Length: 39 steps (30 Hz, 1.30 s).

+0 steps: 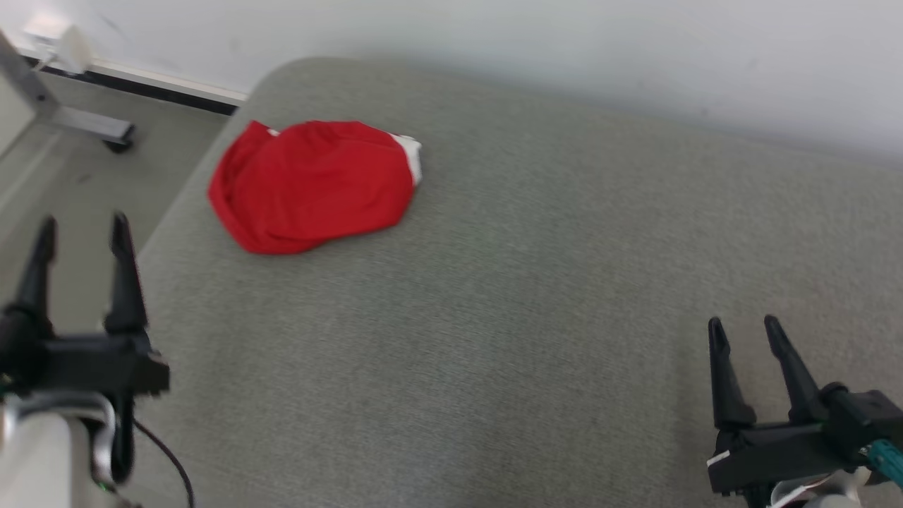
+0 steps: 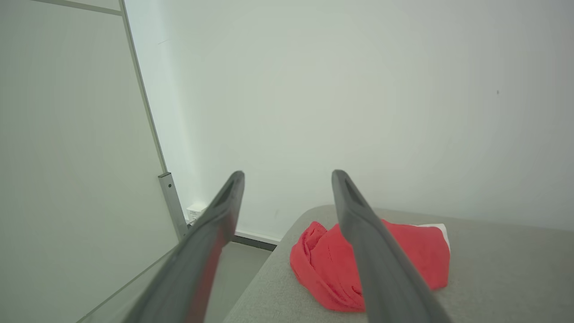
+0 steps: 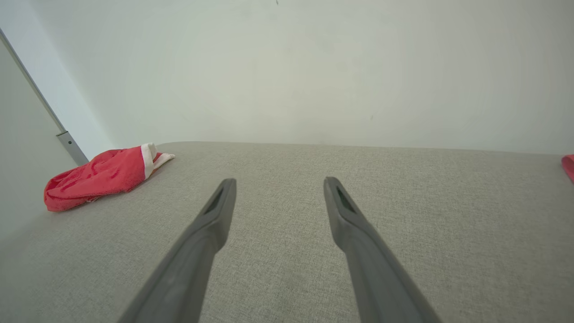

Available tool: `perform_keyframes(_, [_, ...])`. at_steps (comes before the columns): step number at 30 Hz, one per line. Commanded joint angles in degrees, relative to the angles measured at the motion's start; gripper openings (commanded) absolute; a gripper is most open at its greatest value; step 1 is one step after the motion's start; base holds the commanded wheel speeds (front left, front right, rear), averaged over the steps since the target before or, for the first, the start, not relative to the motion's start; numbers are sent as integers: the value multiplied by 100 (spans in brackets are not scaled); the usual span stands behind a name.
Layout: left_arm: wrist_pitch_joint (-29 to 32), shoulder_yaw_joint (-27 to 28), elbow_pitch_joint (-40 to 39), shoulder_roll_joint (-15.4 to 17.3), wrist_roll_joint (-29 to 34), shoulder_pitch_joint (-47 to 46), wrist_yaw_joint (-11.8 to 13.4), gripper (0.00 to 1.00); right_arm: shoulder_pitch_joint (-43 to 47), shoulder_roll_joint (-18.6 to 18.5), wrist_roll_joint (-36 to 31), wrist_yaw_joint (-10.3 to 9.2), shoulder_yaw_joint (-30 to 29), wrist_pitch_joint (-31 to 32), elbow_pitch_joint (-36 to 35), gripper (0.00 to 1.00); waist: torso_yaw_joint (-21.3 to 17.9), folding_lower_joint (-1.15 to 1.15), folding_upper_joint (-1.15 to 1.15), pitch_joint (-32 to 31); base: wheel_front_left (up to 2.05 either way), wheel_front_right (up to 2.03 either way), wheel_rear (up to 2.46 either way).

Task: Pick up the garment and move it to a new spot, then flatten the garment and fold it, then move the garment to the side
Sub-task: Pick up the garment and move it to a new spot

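A red garment [image 1: 314, 185] with a white trim lies bunched near the far left corner of the grey padded table [image 1: 529, 282]. My left gripper [image 1: 81, 229] is open at the lower left, out over the table's left edge, short of the cloth and holding nothing. In the left wrist view the garment [image 2: 327, 264] sits ahead, partly behind the right finger of that gripper [image 2: 288, 176]. My right gripper [image 1: 744, 326] stands open and empty at the lower right, far from the cloth. The right wrist view has the garment [image 3: 101, 176] at its far left, beyond that gripper [image 3: 279, 183].
A white wall runs behind the table. Off the table's left edge lie floor and a metal frame leg with a caster [image 1: 85, 123]. A pale panel with a metal post [image 2: 172, 204] stands at the left. A bit of red thing [image 3: 568, 167] peeks in at the right edge.
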Motion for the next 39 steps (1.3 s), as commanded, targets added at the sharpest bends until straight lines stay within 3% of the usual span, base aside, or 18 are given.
perform_keyframes(1, [-16, 3, 134, 142, -123, -429, -10, 100, -144, -32, -48, -17, -54, -34, -83, 100, -799, -1, -1, 764, 0, 0, 0])
perform_keyframes(10, [-15, -182, 919, 705, -455, -1870, -15, 100, -371, 56, -148, -17, -309, -127, -306, 100, -1477, -1, -1, 1434, 0, 0, 0])
perform_keyframes(19, [373, -595, 2022, 1390, -945, -2978, -13, 100, -420, 141, -225, -17, -636, -121, -754, 100, -1919, -1, -1, 1980, 0, 0, 0])
perform_keyframes(33, [2063, -1684, 3320, 1959, -2288, -3506, -14, 100, -507, 95, -314, -17, -770, 37, -1080, 100, -2035, -1, -1, 2192, 0, 0, 0])
perform_keyframes(39, [2831, -2181, 3726, 2046, -2738, -3541, -14, 100, -484, 60, -330, -17, -795, 134, -1203, 100, -2046, -1, -1, 2130, 0, 0, 0])
